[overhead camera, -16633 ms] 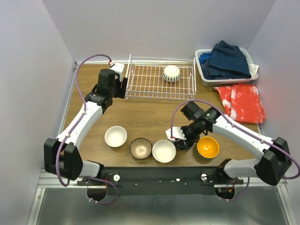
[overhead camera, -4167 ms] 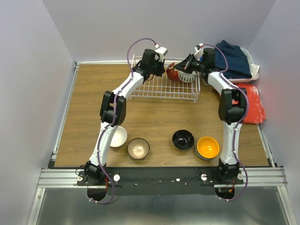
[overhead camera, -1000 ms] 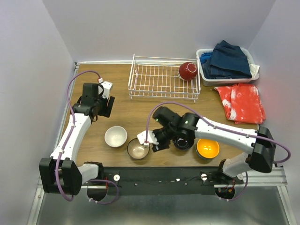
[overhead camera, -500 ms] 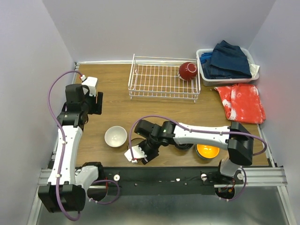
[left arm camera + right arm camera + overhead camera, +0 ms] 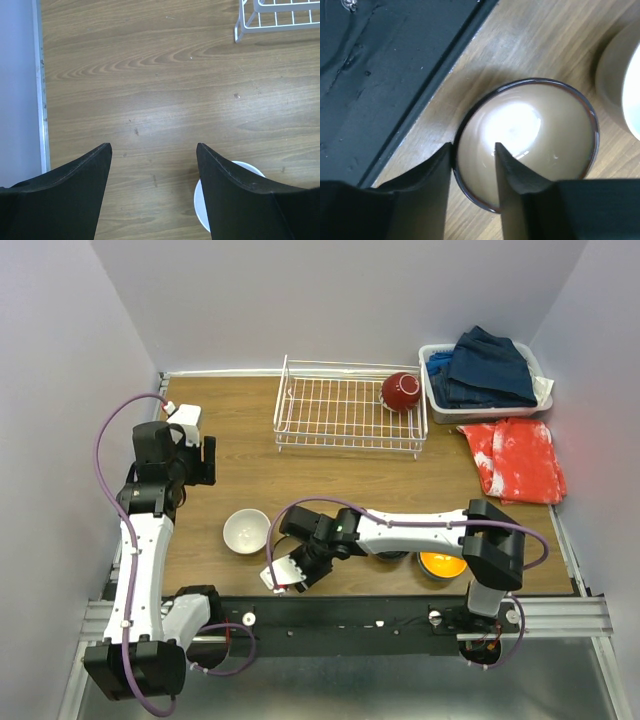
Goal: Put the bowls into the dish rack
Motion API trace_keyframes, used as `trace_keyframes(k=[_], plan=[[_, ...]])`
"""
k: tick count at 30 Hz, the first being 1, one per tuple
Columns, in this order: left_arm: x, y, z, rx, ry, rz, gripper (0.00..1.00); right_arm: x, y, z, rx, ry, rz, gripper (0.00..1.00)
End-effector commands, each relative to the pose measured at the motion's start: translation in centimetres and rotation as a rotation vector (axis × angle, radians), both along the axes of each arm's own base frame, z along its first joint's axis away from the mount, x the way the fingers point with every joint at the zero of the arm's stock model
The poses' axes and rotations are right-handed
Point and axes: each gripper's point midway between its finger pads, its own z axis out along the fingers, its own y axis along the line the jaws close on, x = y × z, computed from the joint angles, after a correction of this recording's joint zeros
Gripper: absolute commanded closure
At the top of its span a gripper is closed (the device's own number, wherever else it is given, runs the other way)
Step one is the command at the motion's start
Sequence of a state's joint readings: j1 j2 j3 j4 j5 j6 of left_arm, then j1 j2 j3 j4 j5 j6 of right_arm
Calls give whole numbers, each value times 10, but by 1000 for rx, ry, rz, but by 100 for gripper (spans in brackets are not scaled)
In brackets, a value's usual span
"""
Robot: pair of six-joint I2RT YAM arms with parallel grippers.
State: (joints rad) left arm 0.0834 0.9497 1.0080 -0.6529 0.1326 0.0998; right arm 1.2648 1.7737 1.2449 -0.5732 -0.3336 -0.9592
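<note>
My right gripper [image 5: 473, 147] hangs over the tan-brown bowl [image 5: 540, 135] near the table's front edge. Its jaws straddle the bowl's near rim, one finger outside and one inside, with a gap between them. In the top view the gripper [image 5: 285, 575] hides most of that bowl. A white bowl [image 5: 246, 531] sits just left of it and also shows in the left wrist view [image 5: 235, 170]. A black bowl [image 5: 392, 550] and an orange bowl [image 5: 442, 563] sit to the right. A red bowl [image 5: 400, 391] lies in the white wire dish rack [image 5: 340, 410]. My left gripper [image 5: 154, 147] is open and empty above bare wood at the left [image 5: 198, 460].
A white basket of blue clothes [image 5: 480, 370] stands at the back right, with a red cloth [image 5: 515, 460] in front of it. The black front rail [image 5: 380, 75] runs close beside the tan-brown bowl. The rack's corner [image 5: 250, 30] shows in the left wrist view.
My right gripper has moved left and nearer, down onto the tan-brown bowl's rim. My left arm has swung back to the left side of the table.
</note>
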Motion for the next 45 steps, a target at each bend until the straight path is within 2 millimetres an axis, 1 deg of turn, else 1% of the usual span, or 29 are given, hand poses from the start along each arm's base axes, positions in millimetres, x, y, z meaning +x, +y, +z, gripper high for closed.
trace_keyframes(k=[1, 6, 7, 9, 11, 13, 14, 17, 18, 20, 21, 22, 24, 25, 27, 28, 29, 31, 32, 33, 34, 36, 38, 39, 40, 42, 43, 44, 45], plan=[[-4, -4, 9, -33, -23, -9, 22, 8, 14, -4, 16, -48, -11, 62], [-2, -6, 10, -39, -22, -19, 22, 6, 1, -4, -2, -75, 30, 70], [-2, -6, 10, -40, -20, -17, 22, 4, -5, -5, -13, -77, 34, 76], [-1, -7, 10, -44, -17, -22, 22, 4, -11, 1, -7, -88, 39, 82], [1, -7, 11, -45, -14, -23, 22, 5, -23, -2, -25, -101, 29, 90], [2, -7, 11, -47, -7, -24, 22, 5, -29, 3, -12, -124, 24, 95], [4, -7, 13, -49, -11, -28, 22, 6, -38, -2, -28, -133, 16, 96], [8, -11, 14, -66, -6, -43, 22, 6, -44, 6, 1, -144, 0, 99], [9, -13, 16, -76, -7, -51, 22, 5, -44, 10, 17, -131, -20, 99], [12, -16, 20, -90, -9, -62, 23, 8, -35, 33, 85, -83, -79, 99], [13, -18, 21, -99, -7, -69, 23, 12, -23, 57, 135, -30, -149, 99], [16, -18, 20, -99, -2, -73, 23, 27, -20, 71, 169, 15, -220, 99], [20, -18, 24, -101, -6, -77, 23, 28, -9, 103, 234, 240, -324, 99], [22, -19, 20, -106, 7, -81, 23, 57, -4, 131, 308, 295, -408, 99], [25, -21, 21, -113, 5, -93, 23, 64, 5, 161, 383, 490, -472, 99], [27, -25, 19, -128, 15, -109, 23, 84, 2, 175, 431, 534, -519, 99], [28, -26, 19, -136, 12, -115, 24, 85, 2, 186, 456, 603, -517, 99], [30, -34, 16, -162, 24, -152, 24, 105, 2, 208, 532, 704, -579, 99], [32, -35, 17, -165, 19, -162, 25, 105, 1, 218, 550, 758, -560, 99], [34, -37, 17, -169, 21, -170, 25, 113, 3, 230, 600, 769, -547, 99], [37, -39, 15, -171, 22, -183, 25, 121, -2, 237, 598, 846, -603, 99], [43, -47, 18, -174, 0, -231, 25, 133, -2, 253, 649, 873, -597, 99], [52, -54, 22, -160, -23, -281, 25, 152, -6, 254, 656, 927, -660, 99], [55, -57, 23, -158, -28, -305, 25, 162, -6, 262, 698, 924, -648, 99], [60, -63, 19, -163, -20, -329, 25, 178, -11, 259, 696, 980, -711, 99], [70, -74, 29, -173, -59, -384, 25, 199, -17, 259, 723, 1016, -769, 99], [76, -80, 27, -182, -57, -407, 25, 215, -24, 266, 753, 1036, -800, 99], [83, -85, 34, -184, -93, -428, 25, 227, -25, 258, 750, 1056, -831, 99], [86, -92, 38, -210, -107, -458, 25, 236, -27, 259, 768, 1061, -839, 99]])
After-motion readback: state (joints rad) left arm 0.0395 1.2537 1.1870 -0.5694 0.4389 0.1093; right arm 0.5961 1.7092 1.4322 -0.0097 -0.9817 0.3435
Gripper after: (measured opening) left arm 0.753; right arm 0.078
